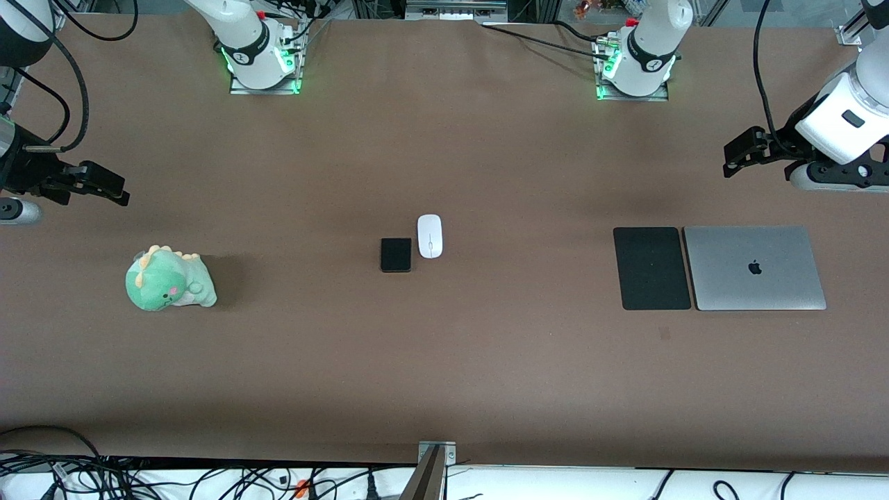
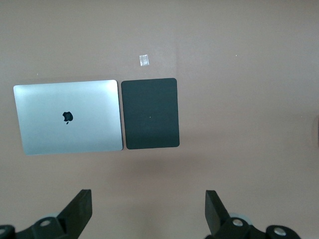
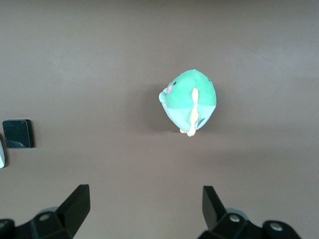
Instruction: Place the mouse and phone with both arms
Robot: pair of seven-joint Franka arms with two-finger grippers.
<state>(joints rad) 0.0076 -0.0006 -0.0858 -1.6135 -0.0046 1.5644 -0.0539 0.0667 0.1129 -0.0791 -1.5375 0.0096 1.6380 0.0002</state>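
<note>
The white mouse [image 1: 429, 235] lies at the middle of the brown table, right beside the black phone [image 1: 396, 255], which is slightly nearer to the front camera. The phone also shows at the edge of the right wrist view [image 3: 18, 133], with a sliver of the mouse [image 3: 1, 159]. My left gripper [image 1: 746, 149] is open and empty, up over the table at the left arm's end, above the mat and laptop; it shows in the left wrist view [image 2: 148, 209]. My right gripper [image 1: 104, 185] is open and empty at the right arm's end, above the plush toy; it shows in the right wrist view [image 3: 144, 209].
A large flat black mat [image 1: 651, 268] lies beside a closed silver laptop [image 1: 755, 267] toward the left arm's end; both show in the left wrist view, mat [image 2: 150, 113] and laptop [image 2: 69, 122]. A green dinosaur plush [image 1: 169, 279] sits toward the right arm's end.
</note>
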